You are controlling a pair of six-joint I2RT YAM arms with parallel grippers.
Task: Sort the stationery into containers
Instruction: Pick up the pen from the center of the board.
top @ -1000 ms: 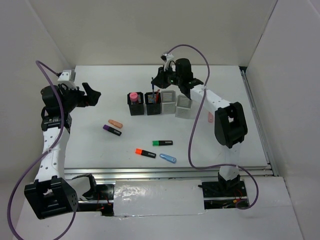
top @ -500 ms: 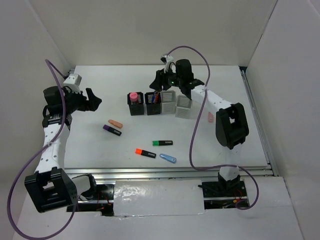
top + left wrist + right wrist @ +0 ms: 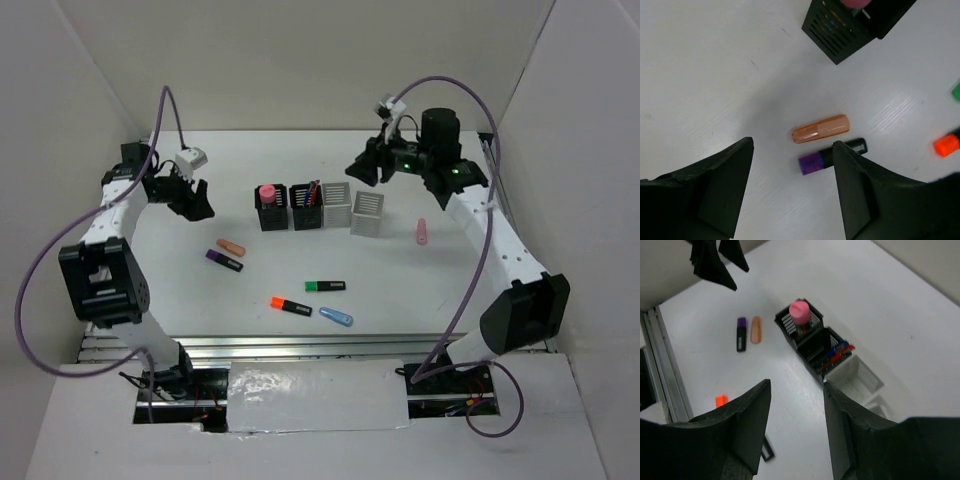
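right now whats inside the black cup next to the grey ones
Thin red and blue pens stick out of the black cup; its slatted walls hide their lower parts.

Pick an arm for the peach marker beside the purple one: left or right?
Left. The left end effector is open and faces the short peach marker, framed between its fingers; the right end effector sits beyond the slatted cups.

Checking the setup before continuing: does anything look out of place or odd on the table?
Nothing spilled or damaged. The rightmost grey cup sits slightly nearer than the other three cups, and one pink marker lies alone to its right, apart from the other loose markers.
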